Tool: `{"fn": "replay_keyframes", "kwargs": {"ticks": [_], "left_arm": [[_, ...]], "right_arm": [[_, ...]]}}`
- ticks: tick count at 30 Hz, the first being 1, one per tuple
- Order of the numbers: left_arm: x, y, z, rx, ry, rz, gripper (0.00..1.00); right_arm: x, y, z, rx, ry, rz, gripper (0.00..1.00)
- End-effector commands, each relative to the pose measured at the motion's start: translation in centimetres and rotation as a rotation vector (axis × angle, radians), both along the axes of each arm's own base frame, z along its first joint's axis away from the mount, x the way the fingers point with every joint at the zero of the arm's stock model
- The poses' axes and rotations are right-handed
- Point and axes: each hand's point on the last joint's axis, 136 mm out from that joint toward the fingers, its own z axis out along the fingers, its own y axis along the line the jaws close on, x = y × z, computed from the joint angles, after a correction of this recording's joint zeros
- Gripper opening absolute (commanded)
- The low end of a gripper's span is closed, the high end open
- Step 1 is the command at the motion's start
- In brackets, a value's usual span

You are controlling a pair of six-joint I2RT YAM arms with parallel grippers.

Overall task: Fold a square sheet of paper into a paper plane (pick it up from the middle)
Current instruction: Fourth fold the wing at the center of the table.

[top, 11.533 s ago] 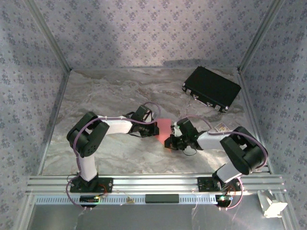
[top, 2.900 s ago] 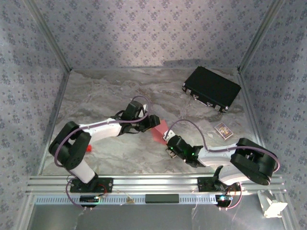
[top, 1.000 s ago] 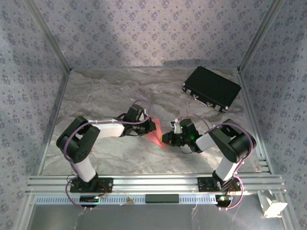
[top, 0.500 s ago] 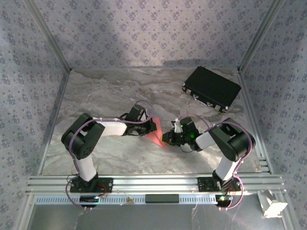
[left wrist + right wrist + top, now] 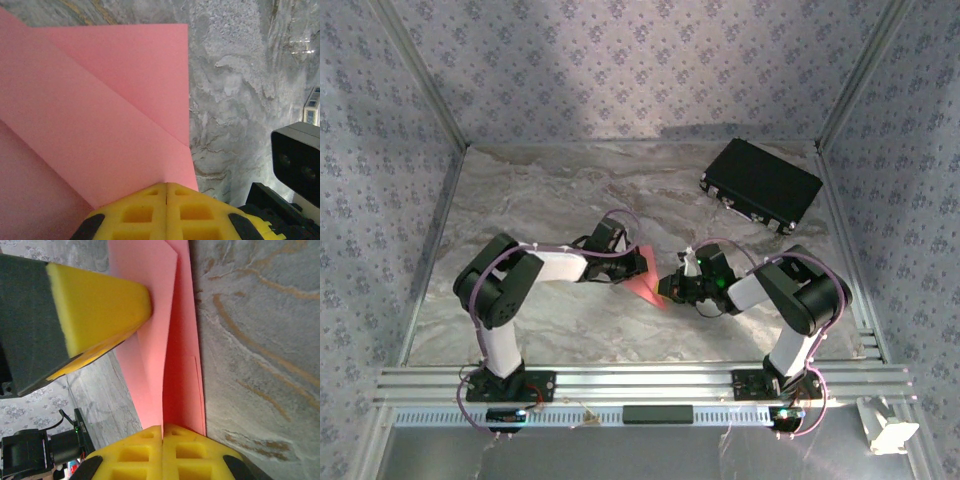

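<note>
- A grey-and-tan marbled table [image 5: 540, 190] is taking up the floor of the cell, and its veined surface is running under both arms.
- Walls [image 5: 620, 70] papered in a small blue-grey floral print are enclosing the table at the back and on both sides.
- Slanted aluminium posts [image 5: 420, 75] are marking the corners of the cell.
- A ribbed aluminium rail [image 5: 650, 385] is running along the near edge and carrying the two arm bases.
- A black rectangular case [image 5: 761, 185] is lying flat in the far right corner of the table, turned at an angle and well apart from the arms.
- A small white object [image 5: 885, 425] is sitting outside the rail at the near right; I cannot tell what it is.
- The pink paper [image 5: 645, 283] is sitting near the middle of the table between the two grippers, already creased into overlapping diagonal folds.
- The left gripper [image 5: 166, 192] is reaching in from the left with its yellow fingers pressed together, and they are pinching one edge of the pink paper where a crease ends.
- The right gripper [image 5: 162, 435] is coming in from the opposite side, its yellow fingers likewise closed tight and nipping a folded edge of the paper.
- From the right wrist, the paper is standing slightly off the marble along that pinched fold.
</note>
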Motion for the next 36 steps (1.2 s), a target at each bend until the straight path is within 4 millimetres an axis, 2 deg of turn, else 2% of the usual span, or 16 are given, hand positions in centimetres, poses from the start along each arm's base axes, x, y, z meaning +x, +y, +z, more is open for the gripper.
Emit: {"fn": "replay_keyframes", "kwargs": {"ticks": [1, 6, 15, 20, 26, 32, 36], "left_arm": [[0.3, -0.6, 0.0, -0.002, -0.016, -0.025, 0.06], [0.2, -0.6, -0.5, 0.006, -0.003, -0.034, 0.06], [-0.8, 0.1, -2.6, 0.061, 0.064, -0.044, 0.03], [-1.1, 0.4, -3.1, 0.077, 0.075, -0.049, 0.02], [-1.3, 0.5, -3.1, 0.077, 0.075, -0.051, 0.02], [-1.3, 0.4, -3.0, 0.073, 0.075, -0.052, 0.02], [-1.3, 0.5, -3.1, 0.076, 0.075, -0.053, 0.02]], "right_arm": [[-0.7, -1.2, -2.9, -0.092, 0.096, -0.042, 0.00], [-0.7, -1.3, -2.9, -0.095, 0.098, -0.044, 0.00], [-0.7, -1.2, -2.4, -0.098, 0.093, -0.039, 0.01], [-0.9, -1.0, -0.8, -0.127, 0.052, 0.008, 0.16], [-1.8, -1.3, -0.4, -0.185, 0.043, 0.063, 0.24], [-2.8, -1.4, -0.8, -0.192, 0.060, 0.098, 0.23], [-3.4, -2.1, -1.6, -0.229, 0.081, 0.099, 0.16]]}}
